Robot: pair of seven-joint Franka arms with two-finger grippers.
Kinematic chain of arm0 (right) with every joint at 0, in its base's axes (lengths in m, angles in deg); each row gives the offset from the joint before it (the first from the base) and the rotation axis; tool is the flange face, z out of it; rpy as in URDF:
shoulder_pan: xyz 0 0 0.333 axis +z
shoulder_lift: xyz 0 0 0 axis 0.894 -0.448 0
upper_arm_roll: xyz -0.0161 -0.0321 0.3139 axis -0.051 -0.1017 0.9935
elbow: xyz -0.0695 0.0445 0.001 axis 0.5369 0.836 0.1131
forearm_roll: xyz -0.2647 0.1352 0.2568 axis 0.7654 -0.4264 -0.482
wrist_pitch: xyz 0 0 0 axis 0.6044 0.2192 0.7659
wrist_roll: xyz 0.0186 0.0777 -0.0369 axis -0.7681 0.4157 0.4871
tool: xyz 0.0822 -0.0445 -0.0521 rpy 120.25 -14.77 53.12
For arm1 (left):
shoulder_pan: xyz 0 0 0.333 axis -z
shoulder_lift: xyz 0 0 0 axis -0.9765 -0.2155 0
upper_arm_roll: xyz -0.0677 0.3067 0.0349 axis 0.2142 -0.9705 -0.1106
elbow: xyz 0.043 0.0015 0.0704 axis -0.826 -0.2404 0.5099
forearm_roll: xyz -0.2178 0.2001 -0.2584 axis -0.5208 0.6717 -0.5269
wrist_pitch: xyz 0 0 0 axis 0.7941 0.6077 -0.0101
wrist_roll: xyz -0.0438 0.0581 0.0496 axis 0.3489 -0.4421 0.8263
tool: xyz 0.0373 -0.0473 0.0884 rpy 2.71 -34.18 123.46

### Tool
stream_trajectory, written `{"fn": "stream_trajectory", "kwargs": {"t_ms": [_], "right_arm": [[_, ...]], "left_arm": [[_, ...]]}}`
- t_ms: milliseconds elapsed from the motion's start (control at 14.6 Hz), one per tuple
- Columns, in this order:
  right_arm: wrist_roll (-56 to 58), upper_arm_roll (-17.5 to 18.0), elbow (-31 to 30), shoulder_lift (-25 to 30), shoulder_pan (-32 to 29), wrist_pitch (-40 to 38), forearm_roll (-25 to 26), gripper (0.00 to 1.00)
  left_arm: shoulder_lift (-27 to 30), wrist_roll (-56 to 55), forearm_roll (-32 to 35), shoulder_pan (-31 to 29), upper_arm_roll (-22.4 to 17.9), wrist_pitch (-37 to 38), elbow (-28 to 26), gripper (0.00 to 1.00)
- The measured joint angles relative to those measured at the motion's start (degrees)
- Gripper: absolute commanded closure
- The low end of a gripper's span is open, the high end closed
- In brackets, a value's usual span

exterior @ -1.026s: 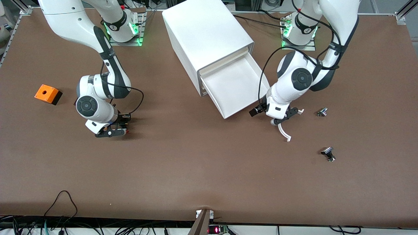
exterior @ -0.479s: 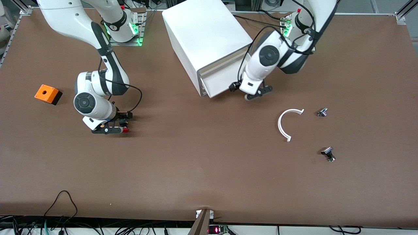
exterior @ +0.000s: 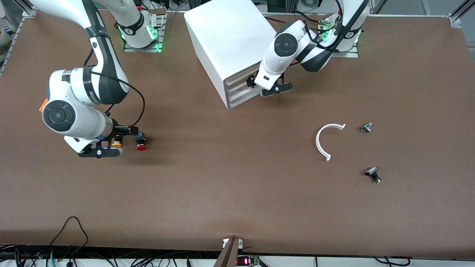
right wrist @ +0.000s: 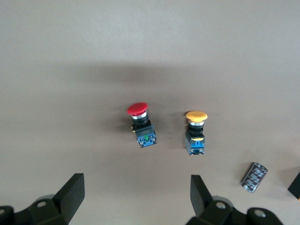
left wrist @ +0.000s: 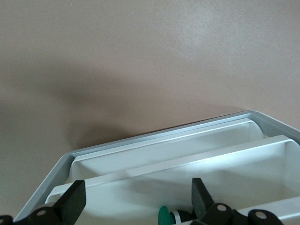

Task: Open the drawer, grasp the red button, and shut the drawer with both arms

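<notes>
The drawer (exterior: 237,84) sits pushed into the white cabinet (exterior: 230,33), its front level with the other drawers. My left gripper (exterior: 276,89) is open and empty, close against the cabinet's front at the left arm's end. In the left wrist view (left wrist: 136,201) it looks at the stacked drawer rims (left wrist: 187,157). The red button (exterior: 141,147) lies on the table and also shows in the right wrist view (right wrist: 140,123). My right gripper (exterior: 98,152) is open and empty, raised beside the red button on the right arm's side. In the right wrist view (right wrist: 136,201) its fingers stand apart from the button.
A yellow-capped button (exterior: 117,142) lies beside the red one, with a small black cylinder (right wrist: 254,176) nearby. The orange box (exterior: 42,105) is mostly hidden by the right arm. A white curved strip (exterior: 322,142) and two small metal parts (exterior: 366,127) (exterior: 373,174) lie toward the left arm's end. A green-capped part (left wrist: 164,216) shows in a drawer.
My left arm pushed the open drawer shut and moved in to the cabinet front. My right gripper let go of the red button onto the table, rose and moved toward the right arm's end.
</notes>
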Motion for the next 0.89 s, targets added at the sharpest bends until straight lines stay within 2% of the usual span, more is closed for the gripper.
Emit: {"fn": "stream_trajectory", "kwargs": {"t_ms": [137, 342, 479, 684, 889], "right_arm": [[0.0, -0.2, 2.3, 0.4, 0.0, -3.2, 0.1, 0.0], [0.0, -1.0, 7.8, 1.3, -0.1, -12.7, 0.2, 0.0], [0.0, -1.4, 12.9, 1.9, -0.1, -19.3, 0.3, 0.0], [-0.2, -1.7, 17.7, 2.3, -0.2, -23.7, 0.2, 0.0], [-0.5, -1.8, 18.1, 2.1, -0.7, -24.0, 0.2, 0.0]], "left_arm": [[0.2, 0.1, 0.1, -0.9, 0.0, -0.5, 0.0, 0.01], [2.4, 5.4, 1.8, -9.2, -1.5, -2.7, 1.3, 0.01], [4.5, 16.9, 2.4, -13.9, -6.2, -2.4, 3.3, 0.01], [8.1, 34.0, 2.4, -16.0, -13.8, 1.7, 5.5, 0.01], [12.8, 45.7, 2.4, -16.1, -21.0, 13.7, 10.4, 0.01]]}}
